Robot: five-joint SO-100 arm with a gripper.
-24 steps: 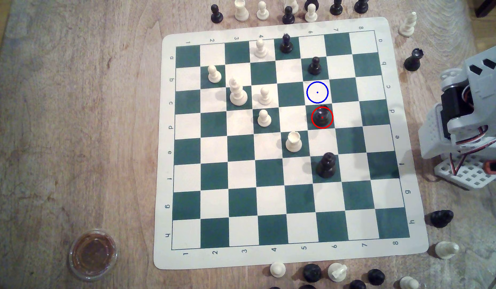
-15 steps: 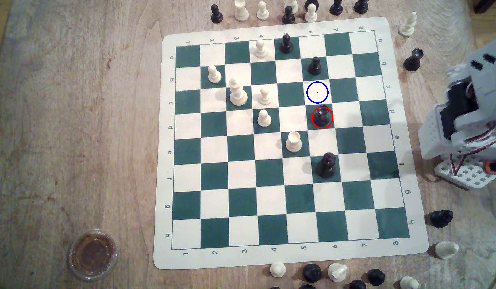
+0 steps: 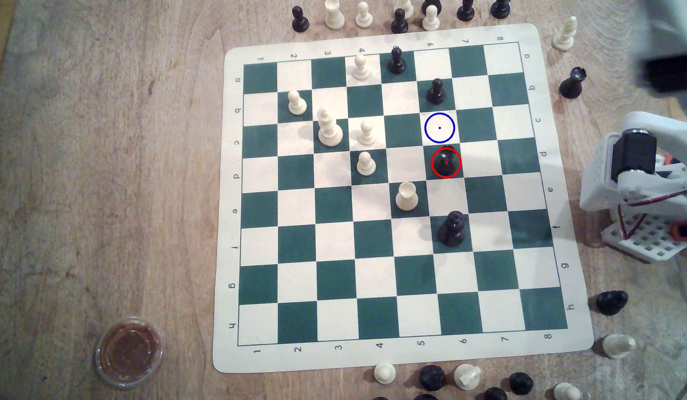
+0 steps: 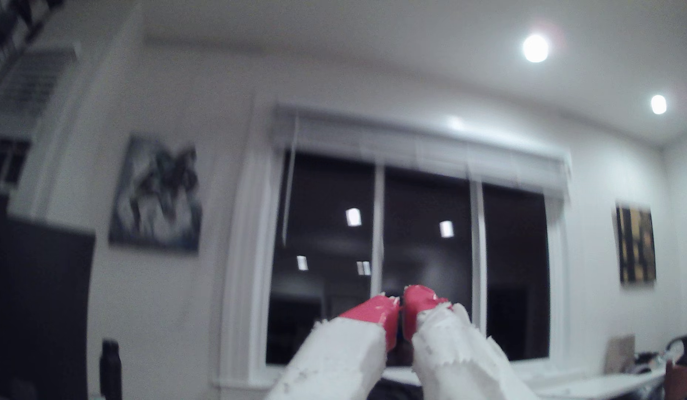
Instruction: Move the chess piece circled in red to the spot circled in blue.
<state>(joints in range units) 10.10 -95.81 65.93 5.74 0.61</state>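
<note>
The chess piece (image 3: 446, 161), glossy black and ringed in red, stands upright on a green square in column 6 of the board (image 3: 572, 307). The spot (image 3: 439, 127) is the cream square just beyond it toward row c, marked by a blue circle with a dot. In the wrist view my gripper (image 4: 401, 302) points up at a window and ceiling, its white fingers with red tips pressed together and holding nothing. In the exterior view the arm's base and shoulder (image 3: 638, 180) stand off the board's right edge, well apart from the piece.
A black pawn (image 3: 436, 91) stands one square past the spot and a taller black piece (image 3: 452, 229) two squares nearer than the chess piece. A white rook (image 3: 406, 196) sits diagonally close. Captured pieces line the board's far, near and right sides. A lidded cup (image 3: 129, 350) sits front left.
The arm's upper part has swung up and away toward the exterior view's top right, now a blur at the frame edge. No piece on the board has moved.
</note>
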